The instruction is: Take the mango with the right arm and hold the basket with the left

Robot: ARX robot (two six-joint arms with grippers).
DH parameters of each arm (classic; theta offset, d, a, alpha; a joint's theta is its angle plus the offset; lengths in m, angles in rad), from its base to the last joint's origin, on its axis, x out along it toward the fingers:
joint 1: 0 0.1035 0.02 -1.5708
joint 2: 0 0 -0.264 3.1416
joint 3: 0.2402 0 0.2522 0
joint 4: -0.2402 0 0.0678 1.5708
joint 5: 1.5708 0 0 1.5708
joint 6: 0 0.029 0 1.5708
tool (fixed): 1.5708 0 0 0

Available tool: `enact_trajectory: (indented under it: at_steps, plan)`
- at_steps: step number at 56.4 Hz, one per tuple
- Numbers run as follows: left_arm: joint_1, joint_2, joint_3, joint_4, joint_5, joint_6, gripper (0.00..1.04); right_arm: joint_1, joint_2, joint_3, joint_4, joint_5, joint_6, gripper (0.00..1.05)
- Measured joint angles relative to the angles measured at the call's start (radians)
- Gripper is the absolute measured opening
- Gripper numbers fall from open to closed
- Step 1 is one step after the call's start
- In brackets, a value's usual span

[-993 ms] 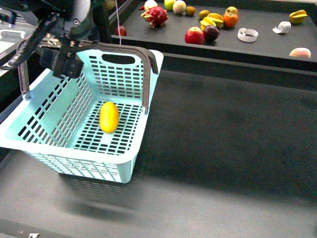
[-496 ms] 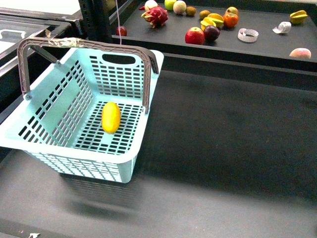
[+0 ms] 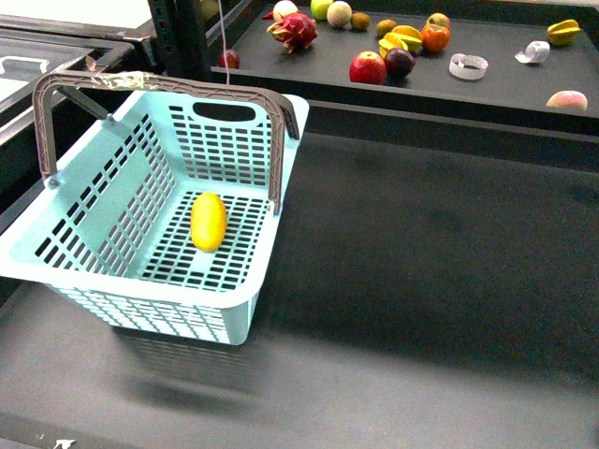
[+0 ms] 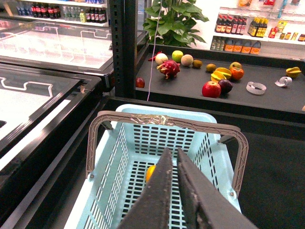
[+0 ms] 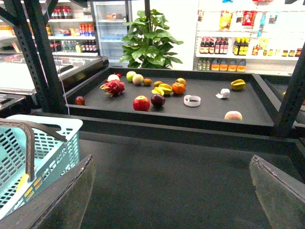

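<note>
The smooth yellow oval mango (image 3: 208,222) lies loose in the slotted turquoise plastic basket (image 3: 112,281). The left gripper (image 4: 174,160) is nearly closed on nothing, the right gripper (image 5: 171,191) spread wide (both clear), so the unheld basket could slide or tip.

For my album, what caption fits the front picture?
A yellow mango lies inside a turquoise basket, fruit waiting behind.

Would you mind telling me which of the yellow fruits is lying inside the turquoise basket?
The mango, a smooth plain yellow oval, lies alone on the slotted floor of the basket. The other yellow fruits, such as the ridged star-shaped one, sit on the far shelf.
</note>
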Motion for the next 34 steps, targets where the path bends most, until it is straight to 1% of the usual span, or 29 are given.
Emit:
enact_trajectory:
  at_steps: [3, 7, 19, 21, 23, 27, 34]
  plan:
    - [0.017, -0.012, -0.035, 0.042, 0.019, 0.01, 0.02, 0.0, 0.0, 0.0, 0.0, 0.0, 0.0, 0.96]
    - [0.04, -0.047, -0.072, 0.023, 0.034, 0.013, 0.02, 0.0, 0.0, 0.0, 0.0, 0.0, 0.0, 0.96]
    - [0.093, -0.261, -0.121, -0.135, 0.087, 0.021, 0.02, 0.0, 0.0, 0.0, 0.0, 0.0, 0.0, 0.96]
    - [0.129, -0.301, -0.128, -0.172, 0.148, 0.022, 0.02, 0.0, 0.0, 0.0, 0.0, 0.0, 0.0, 0.96]
    - [0.158, -0.335, -0.133, -0.2, 0.169, 0.024, 0.02, 0.0, 0.0, 0.0, 0.0, 0.0, 0.0, 0.96]
    - [0.183, -0.399, -0.133, -0.253, 0.171, 0.024, 0.02, 0.0, 0.0, 0.0, 0.0, 0.0, 0.0, 0.96]
    - [0.185, -0.5, -0.134, -0.343, 0.176, 0.024, 0.02, 0.0, 0.0, 0.0, 0.0, 0.0, 0.0, 0.96]
